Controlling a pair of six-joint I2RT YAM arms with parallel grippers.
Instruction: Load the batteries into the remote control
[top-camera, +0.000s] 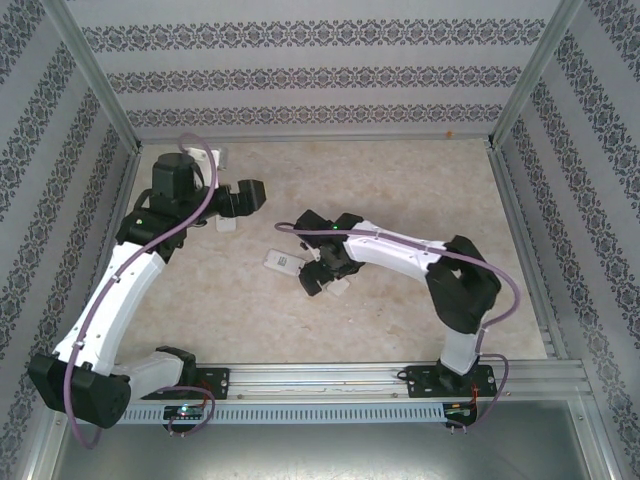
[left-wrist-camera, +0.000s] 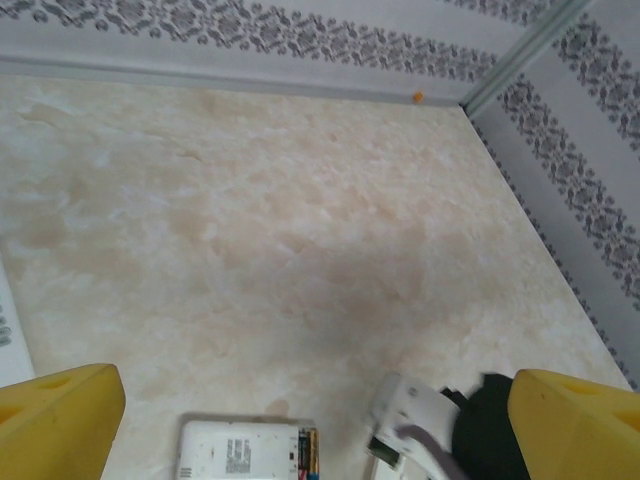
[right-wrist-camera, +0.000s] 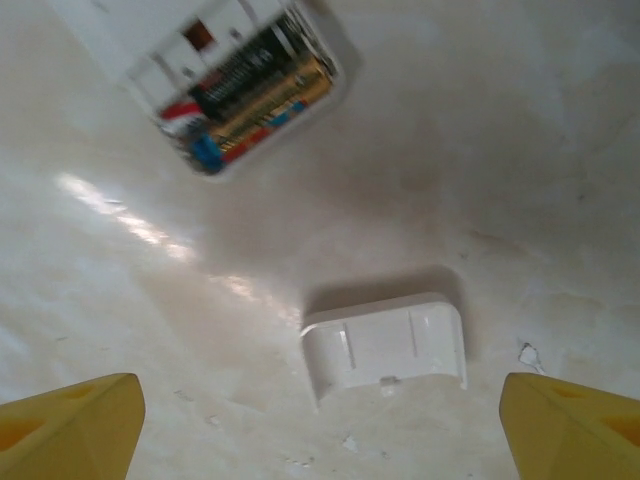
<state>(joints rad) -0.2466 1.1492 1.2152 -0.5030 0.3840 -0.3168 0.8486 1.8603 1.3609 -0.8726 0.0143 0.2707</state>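
Note:
The white remote control lies face down on the table with its compartment uncovered. Two batteries, dark and gold, sit side by side in it. In the left wrist view the remote control is at the bottom edge, with the batteries at its right end. Its loose white cover lies flat on the table between the spread fingers of my right gripper, which is open and holds nothing. My left gripper is open and empty, hovering left of the remote control.
A small white piece lies under the left gripper, and another white object sits near the back wall. Patterned walls close in the table on three sides. My right arm's wrist shows beside the remote.

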